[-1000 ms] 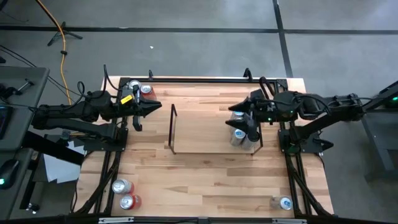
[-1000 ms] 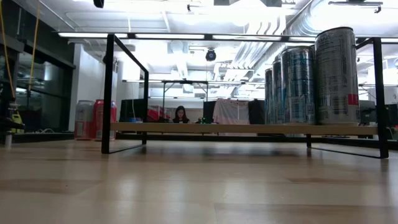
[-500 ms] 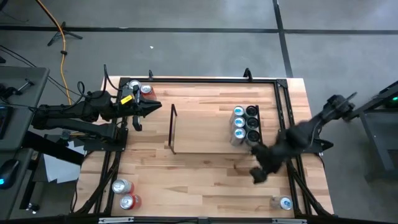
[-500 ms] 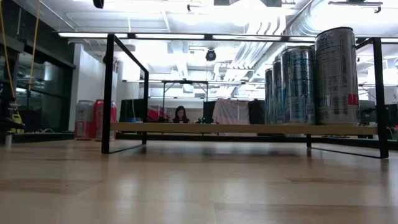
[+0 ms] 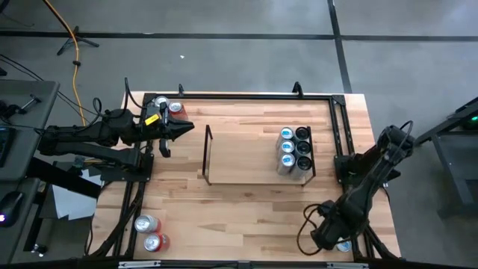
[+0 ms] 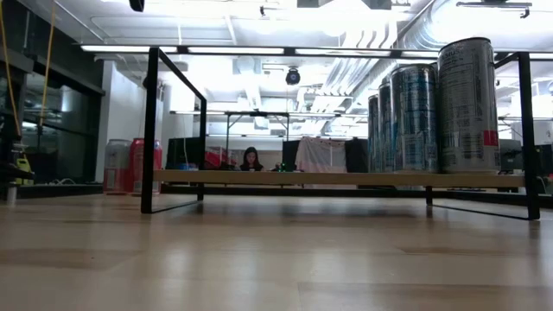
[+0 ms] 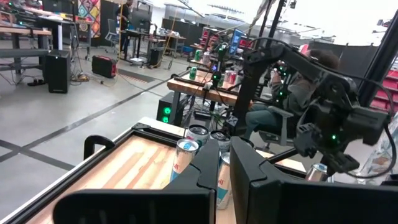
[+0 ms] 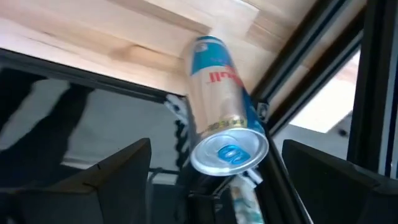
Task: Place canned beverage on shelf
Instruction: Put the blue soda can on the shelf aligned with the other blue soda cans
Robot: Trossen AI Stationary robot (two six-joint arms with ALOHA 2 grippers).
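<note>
on the left, the left gripper hangs shut and empty just beside two cans at the table's far left corner, while two more red-and-silver cans stand at the near left corner. in the middle of the wooden table sits the shelf, a low black rod rack, with six cans already packed in two rows at its right end and the rest of its deck bare. on the right, the right gripper hovers low over the near right corner with its fingers spread wide around nothing, poised above the blue-and-silver can that stands upright just inside the black edge rail. that can looks slim, tall and stiff, with a smooth, likely slippery wall; if full it should carry some weight and tip easily. the judgement here is that the fingers should take it across the middle of the body, squarely from both sides, clear of the rail beside it, and keep it upright on the way to the open shelf space left of the stocked rows.
</note>
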